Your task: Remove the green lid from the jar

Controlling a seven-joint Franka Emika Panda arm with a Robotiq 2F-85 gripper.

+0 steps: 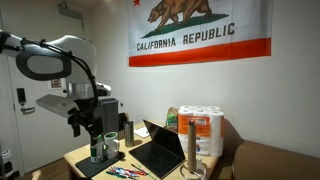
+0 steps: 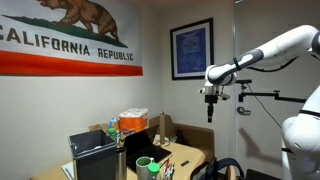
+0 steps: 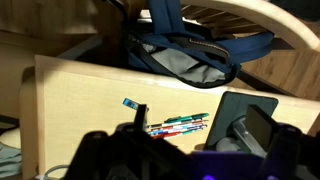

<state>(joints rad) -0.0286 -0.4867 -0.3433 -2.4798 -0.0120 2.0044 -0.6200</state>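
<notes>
The jar (image 1: 98,150) is a small clear cylinder standing at the near corner of the wooden table (image 1: 80,158). It also shows in an exterior view as a small cylinder with the green lid (image 2: 146,162) on top. My gripper (image 1: 79,126) hangs above and a little to the side of the jar, well clear of it. In an exterior view the gripper (image 2: 209,116) is high over the table's end. It looks open and empty. In the wrist view the gripper (image 3: 190,152) is a dark silhouette, and the jar and lid are hidden.
A dark cylinder (image 1: 111,144), a slim silver bottle (image 1: 128,130), an open laptop (image 1: 160,150), paper-towel rolls (image 1: 205,130) and coloured pens (image 3: 180,123) share the table. A dark backpack (image 3: 190,50) lies on a wooden chair beyond the table edge.
</notes>
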